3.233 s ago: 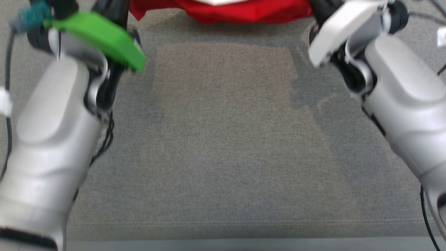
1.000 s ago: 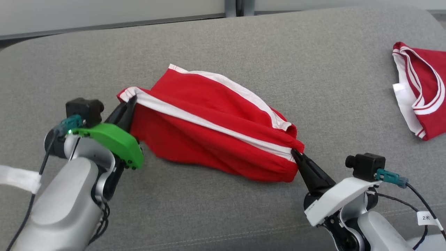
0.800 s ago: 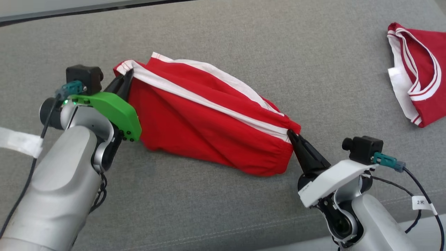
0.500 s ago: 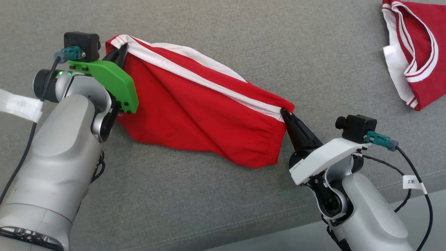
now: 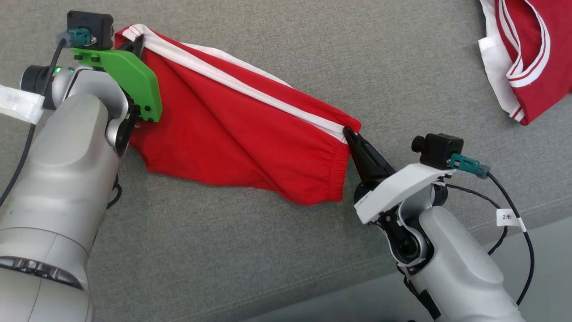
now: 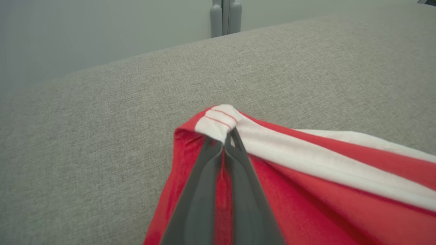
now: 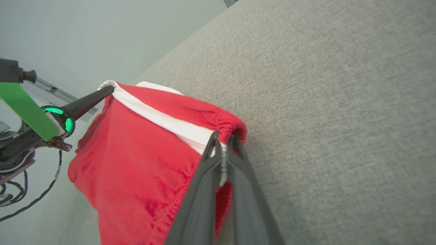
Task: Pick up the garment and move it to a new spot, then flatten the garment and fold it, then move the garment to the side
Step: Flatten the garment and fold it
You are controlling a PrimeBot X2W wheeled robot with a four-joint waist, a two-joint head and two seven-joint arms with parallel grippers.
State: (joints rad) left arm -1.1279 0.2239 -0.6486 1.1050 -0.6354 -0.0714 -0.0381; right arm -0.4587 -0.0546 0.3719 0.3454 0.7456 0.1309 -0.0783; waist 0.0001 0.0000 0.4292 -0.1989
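Left gripper (image 6: 226, 136): dark fingers pressed together, clamped on a white-banded corner of the red garment (image 5: 232, 134), at the upper left of the head view. Right gripper (image 7: 223, 137): fingers likewise closed, pinching the opposite corner where the white stripe (image 5: 250, 91) meets the gathered elastic edge (image 5: 337, 170), right of centre in the head view. Garment: red cloth, stretched taut along the stripe between the two grips, running diagonally from upper left down to the right; the cloth below the stripe sags in loose folds toward the near side. Whether that lower edge touches the surface beneath cannot be told. Support: grey woven upholstered surface (image 5: 268, 250), with a stitched seam along its near edge. Left wrist fitting: green bracket (image 5: 129, 80) carrying a small black camera. Right wrist fitting: white bracket (image 5: 397, 188) carrying a like camera, with a tagged cable (image 5: 507, 218) trailing from it. Also present: second red garment (image 5: 532, 53) with white trim, lying folded at the far right, well apart from the held one.
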